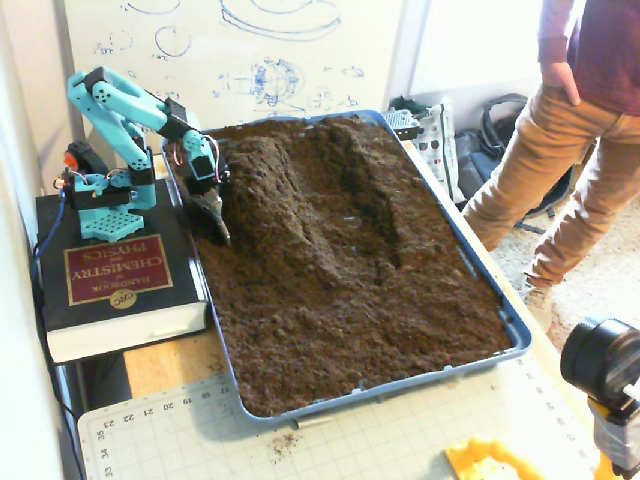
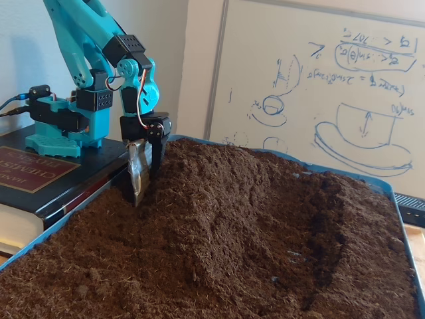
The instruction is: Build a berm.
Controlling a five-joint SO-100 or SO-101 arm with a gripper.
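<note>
Berm [image 1: 275, 195] runs lengthwise through the soil in the blue tray [image 1: 480, 278], left of a sunken groove [image 1: 375, 215]; low fixed view shows its slope [image 2: 226, 199]. Pincer [image 1: 213, 222] tip down in soil at its left flank [image 2: 136, 193]; opening can't tell. High view alone shows bystander [image 1: 560, 130].

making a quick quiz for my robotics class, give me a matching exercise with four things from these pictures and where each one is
Things:
1. berm
2. gripper
3. book
4. tray

Places:
A. under the arm's base
B. holds all the soil
C. tip down in the soil by the tray's edge nearest the arm
D. raised ridge running through the soil, beside a sunken groove

Pairs: 1-D, 2-C, 3-A, 4-B
</note>
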